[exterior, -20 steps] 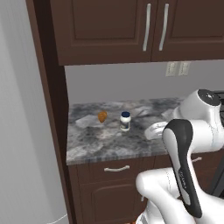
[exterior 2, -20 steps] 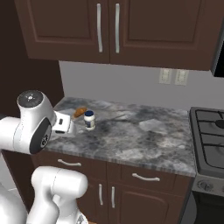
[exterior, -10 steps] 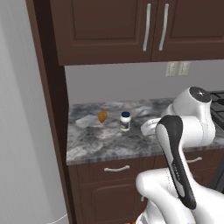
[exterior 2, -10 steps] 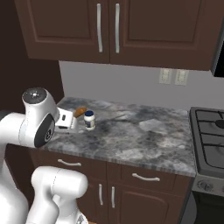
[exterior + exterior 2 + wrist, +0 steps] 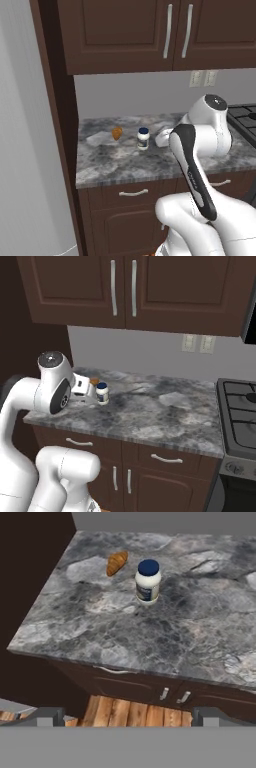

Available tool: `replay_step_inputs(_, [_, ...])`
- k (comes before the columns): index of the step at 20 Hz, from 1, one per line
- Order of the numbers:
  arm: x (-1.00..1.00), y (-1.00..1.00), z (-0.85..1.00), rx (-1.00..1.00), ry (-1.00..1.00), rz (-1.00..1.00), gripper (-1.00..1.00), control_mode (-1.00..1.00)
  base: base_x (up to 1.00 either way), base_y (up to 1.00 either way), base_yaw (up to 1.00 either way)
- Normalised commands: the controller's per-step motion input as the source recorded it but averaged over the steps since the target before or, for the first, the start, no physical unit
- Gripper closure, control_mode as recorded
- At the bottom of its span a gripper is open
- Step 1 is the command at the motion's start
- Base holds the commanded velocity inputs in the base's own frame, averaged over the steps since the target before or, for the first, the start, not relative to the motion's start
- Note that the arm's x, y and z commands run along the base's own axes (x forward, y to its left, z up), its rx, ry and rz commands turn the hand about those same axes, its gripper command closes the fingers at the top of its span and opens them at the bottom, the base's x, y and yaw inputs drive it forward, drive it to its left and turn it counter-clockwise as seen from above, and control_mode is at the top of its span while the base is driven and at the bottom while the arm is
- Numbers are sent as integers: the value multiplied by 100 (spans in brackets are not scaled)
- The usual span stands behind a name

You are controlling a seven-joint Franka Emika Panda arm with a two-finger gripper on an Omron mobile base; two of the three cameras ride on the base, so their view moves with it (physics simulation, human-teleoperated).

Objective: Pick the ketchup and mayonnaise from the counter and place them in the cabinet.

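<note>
Here the open tool [image 5: 125, 714] could tip the mayonnaise jar [image 5: 148, 581] into the croissant [image 5: 116, 563] beside it on the surface [image 5: 150, 637].

The counter [image 5: 125, 165] is seen in the left base view from behind the arm's left, looking forward and slightly down, with the wall cupboards [image 5: 165, 35] at the top. The same counter [image 5: 150, 411] is viewed from behind the arm's right, where the stove [image 5: 240, 411] is taken in. The hand view is aimed steeply down from closer in. A white jar [image 5: 148, 581] is shared by all three views.
</note>
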Motion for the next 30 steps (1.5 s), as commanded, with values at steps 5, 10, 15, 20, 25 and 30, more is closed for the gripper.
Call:
replay_step_inputs(5, [22, 0, -30, 0, 0, 0, -100, -100, 0, 0, 0])
replay_step_inputs(10, [22, 0, -33, -1, -1, 0, -100, -100, 0, 0, 0])
replay_step_inputs(15, [26, 0, -7, 0, -4, 0, -100, -100, 0, 0, 0])
replay_step_inputs(20, [27, 0, -2, 0, -8, 0, -100, -100, 0, 0, 0])
replay_step_inputs(25, [30, 0, -7, 0, -6, 0, -100, -100, 0, 0, 0])
replay_step_inputs(30, [39, 0, -10, 0, 0, 0, -100, -100, 0, 0, 0])
